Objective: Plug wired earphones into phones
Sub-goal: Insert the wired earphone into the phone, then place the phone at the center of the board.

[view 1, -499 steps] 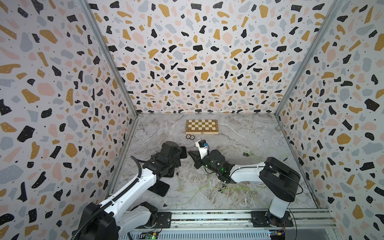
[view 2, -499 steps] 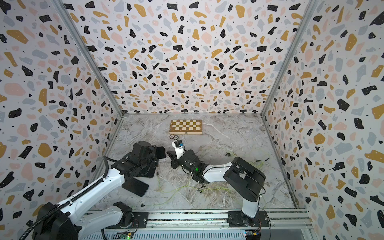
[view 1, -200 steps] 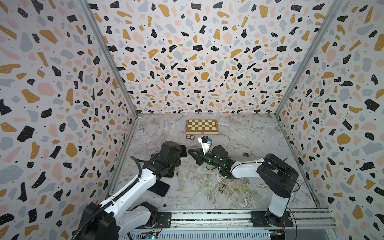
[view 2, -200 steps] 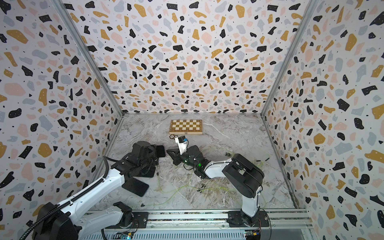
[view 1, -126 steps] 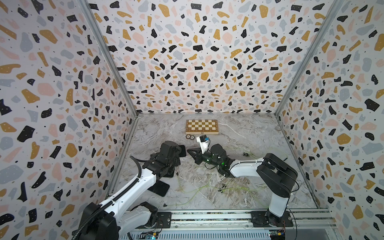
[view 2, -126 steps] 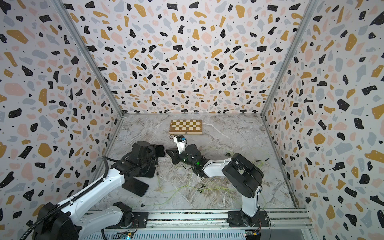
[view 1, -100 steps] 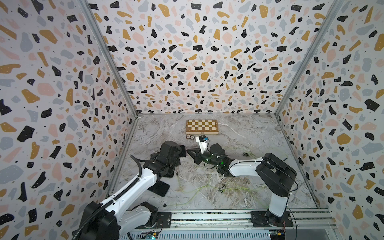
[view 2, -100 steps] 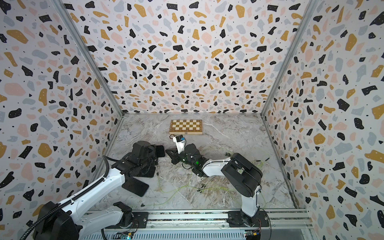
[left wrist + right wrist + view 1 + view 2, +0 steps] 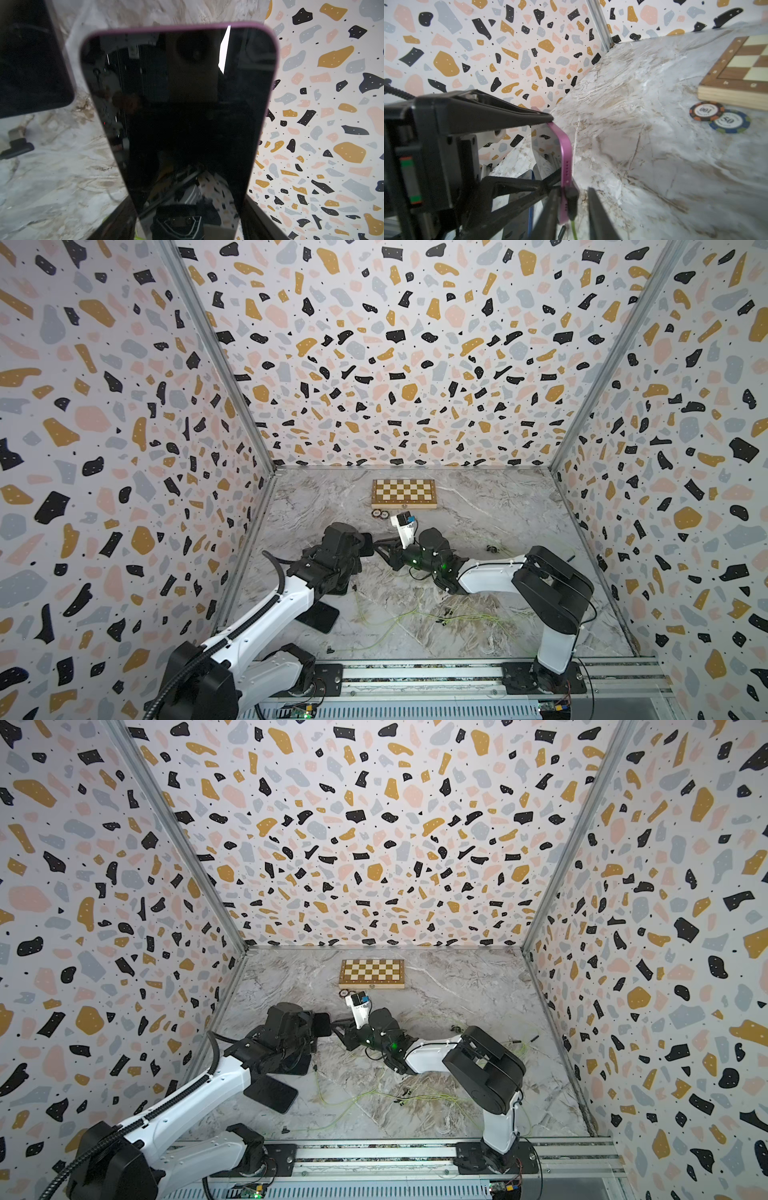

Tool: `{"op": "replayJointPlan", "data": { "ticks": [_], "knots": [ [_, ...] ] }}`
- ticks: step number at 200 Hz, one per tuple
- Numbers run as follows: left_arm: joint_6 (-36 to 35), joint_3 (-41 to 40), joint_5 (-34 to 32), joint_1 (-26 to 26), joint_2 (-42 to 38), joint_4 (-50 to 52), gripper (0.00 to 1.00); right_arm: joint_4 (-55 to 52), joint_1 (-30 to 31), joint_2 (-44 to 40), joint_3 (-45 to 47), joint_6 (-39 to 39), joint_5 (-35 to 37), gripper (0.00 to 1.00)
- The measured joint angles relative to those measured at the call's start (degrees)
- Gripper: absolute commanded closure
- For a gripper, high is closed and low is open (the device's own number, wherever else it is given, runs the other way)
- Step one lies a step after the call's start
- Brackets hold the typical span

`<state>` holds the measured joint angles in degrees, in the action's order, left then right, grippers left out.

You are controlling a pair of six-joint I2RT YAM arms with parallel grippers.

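Compared to a couple of seconds back, the right arm has nudged a bit farther from the front rail. The left arm hasn't really budged.

Right now the left gripper (image 9: 188, 204) is clamped across the width of a pink-edged phone (image 9: 178, 114). The glossy black screen faces its wrist camera, and the phone is held up off the desk (image 9: 478, 510). In both top views this sits a little left of centre, on the near side of the chessboard (image 9: 404, 493).

The right wrist view is the useful one. A small black plug (image 9: 572, 199) sits against the end edge of that phone, and its pale green cord (image 9: 573, 228) trails off it. The right gripper (image 9: 572, 193) has let go, with its fingers (image 9: 596, 207) standing either side of the plug. There's a clear gap on one side, but I can't tell whether the other finger touches it. I also can't tell if the plug is pushed all the way in.

Other stuff:
- A second phone (image 9: 320, 616) lies flat and dark on the desk beside the left arm.
- The loose earphone cords (image 9: 415, 616) sprawl across the desk between the two arms, nearer the rail.
- Two poker chips (image 9: 707, 111) sit just beside the chessboard.
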<state>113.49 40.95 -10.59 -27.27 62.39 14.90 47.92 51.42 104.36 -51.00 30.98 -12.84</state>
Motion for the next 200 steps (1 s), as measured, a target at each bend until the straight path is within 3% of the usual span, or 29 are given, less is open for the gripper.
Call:
{"op": "replayJointPlan", "data": {
  "ticks": [6, 31, 75, 124, 164, 200],
  "knots": [
    [-0.2, 0.0, -0.1, 0.0, -0.3, 0.4, 0.27, 0.0, -0.3, -0.8, 1.1, 0.0, 0.6, 0.31],
    [-0.7, 0.2, -0.5, 1.5, -0.1, 0.7, 0.27, 0.0, -2.1, -6.1, 6.1, -1.9, 2.6, 0.28],
    [-2.8, 3.3, 0.8, 6.1, 8.5, -0.4, 0.27, 1.3, -3.9, -13.1, 9.9, -5.0, 8.3, 0.32],
    [-5.7, 8.7, 2.6, 9.8, 20.0, 0.0, 0.27, 1.7, -9.9, -10.9, 10.7, -2.0, 7.4, 0.37],
    [-7.3, 12.4, 4.2, 11.5, 27.6, -1.6, 0.28, -0.2, -11.5, -7.5, 10.6, 1.4, 6.7, 0.42],
    [-8.9, 16.0, 4.9, 12.4, 33.7, 0.1, 0.20, -0.7, -12.9, -6.9, 10.6, 3.8, 5.8, 0.41]
  ]
}}
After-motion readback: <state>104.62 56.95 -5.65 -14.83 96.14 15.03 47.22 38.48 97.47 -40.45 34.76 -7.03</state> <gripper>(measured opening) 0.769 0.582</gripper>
